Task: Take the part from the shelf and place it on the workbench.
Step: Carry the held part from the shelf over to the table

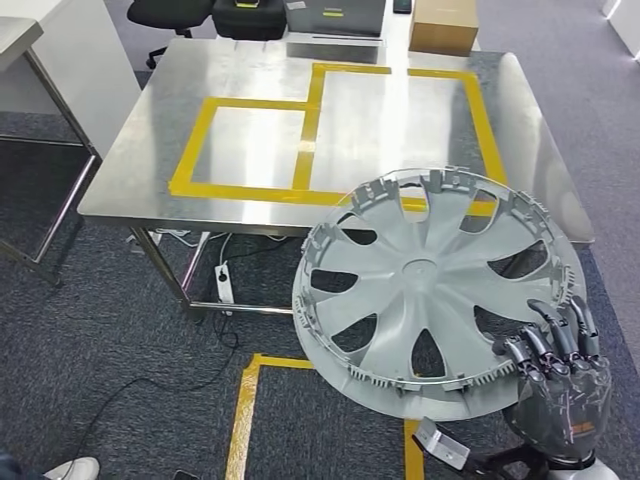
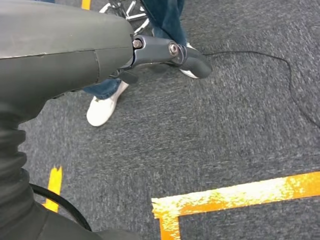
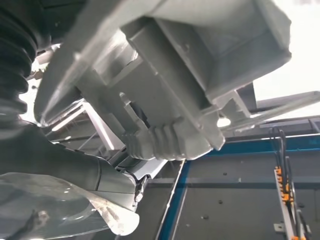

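we are looking at the big shiny metal bench (image 1: pixel 249 80), with yellow tape boxes (image 1: pixel 306 150) stuck on its top. we are standing near its front edge, on dark grey carpet (image 1: pixel 113 330) that has yellow tape lines too.

next in size is the part (image 1: pixel 434 290), a round grey wheel cover with long openings and little clips all around its rim. it is up in the air, lying almost flat. its far edge is hanging over the front edge of the bench, and most of it is over the floor.

our right hand (image 1: pixel 558 375) is holding the part by the near rim, with dark fingers curled over the top. from the right wrist camera we are seeing the grey underside of the part (image 3: pixel 181 85) very close.

our left hand (image 2: pixel 170 52) is hanging down by the carpet. we are seeing a finger sticking out straight and nothing in it, but we cannot tell how the rest of it is set.

we think we are carrying the part to the bench now. to do it well, we should be keeping it level, moving it forward until all of it is over the metal top, then lowering it slowly inside a yellow box before letting go. held by one edge, it could tip.

a person's white shoe (image 2: pixel 102 107) is on the carpet close to us. a thin black cable (image 1: pixel 143 385) is lying on the floor too. a brown box (image 1: pixel 444 25) is sitting behind the bench.
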Action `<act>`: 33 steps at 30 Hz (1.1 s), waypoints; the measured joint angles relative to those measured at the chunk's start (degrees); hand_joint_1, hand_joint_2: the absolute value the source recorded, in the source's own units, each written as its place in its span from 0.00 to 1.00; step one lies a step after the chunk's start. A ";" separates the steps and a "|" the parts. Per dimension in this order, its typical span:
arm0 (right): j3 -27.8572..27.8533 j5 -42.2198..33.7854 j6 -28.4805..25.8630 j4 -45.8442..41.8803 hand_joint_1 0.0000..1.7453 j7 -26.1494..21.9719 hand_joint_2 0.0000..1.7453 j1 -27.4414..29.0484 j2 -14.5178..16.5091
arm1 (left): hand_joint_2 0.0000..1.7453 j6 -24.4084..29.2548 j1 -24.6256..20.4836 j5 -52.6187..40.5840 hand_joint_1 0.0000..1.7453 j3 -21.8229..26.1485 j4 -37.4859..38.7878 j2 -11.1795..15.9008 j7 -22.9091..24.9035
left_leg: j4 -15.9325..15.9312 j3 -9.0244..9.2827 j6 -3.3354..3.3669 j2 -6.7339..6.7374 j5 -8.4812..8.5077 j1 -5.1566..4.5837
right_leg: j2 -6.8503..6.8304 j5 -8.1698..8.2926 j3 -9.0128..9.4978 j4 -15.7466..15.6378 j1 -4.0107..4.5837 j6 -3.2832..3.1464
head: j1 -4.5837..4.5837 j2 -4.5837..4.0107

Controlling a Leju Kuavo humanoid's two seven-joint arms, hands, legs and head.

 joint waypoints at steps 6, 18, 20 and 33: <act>-0.21 0.60 0.00 -0.01 1.00 0.37 1.00 0.23 0.00 | 1.00 -1.04 -0.22 0.29 0.00 0.97 0.00 0.01 -1.13 | 0.13 0.75 0.17 -0.89 -0.81 -0.10 | 1.00 2.76 -4.41 4.01 -0.01 0.10 | 0.16 0.00; -0.41 1.26 0.00 -0.15 1.00 0.75 1.00 0.40 0.00 | 1.00 -1.54 -0.39 -0.05 0.00 1.31 0.01 0.19 -1.25 | 16.46 -7.38 -2.73 -0.71 -7.56 -0.07 | 0.74 4.29 1.97 -5.70 -0.07 -2.81 | -0.43 0.00; -0.40 1.32 0.00 -0.15 1.00 0.81 1.00 0.52 0.00 | 1.00 -1.56 -0.23 -0.09 0.00 1.33 0.02 0.19 -1.24 | 15.47 -7.79 -2.42 -0.70 -4.87 -0.09 | 0.76 3.57 2.82 -5.71 0.02 -2.70 | -0.43 0.00; -0.39 1.61 -0.01 -0.63 1.00 2.29 1.00 1.46 0.00 | 1.00 -1.68 0.20 -1.08 0.00 2.03 0.02 0.44 -1.25 | -0.03 3.22 0.92 -0.79 -3.03 -0.69 | 0.93 -2.42 -4.84 8.34 0.15 0.00 | 0.50 0.00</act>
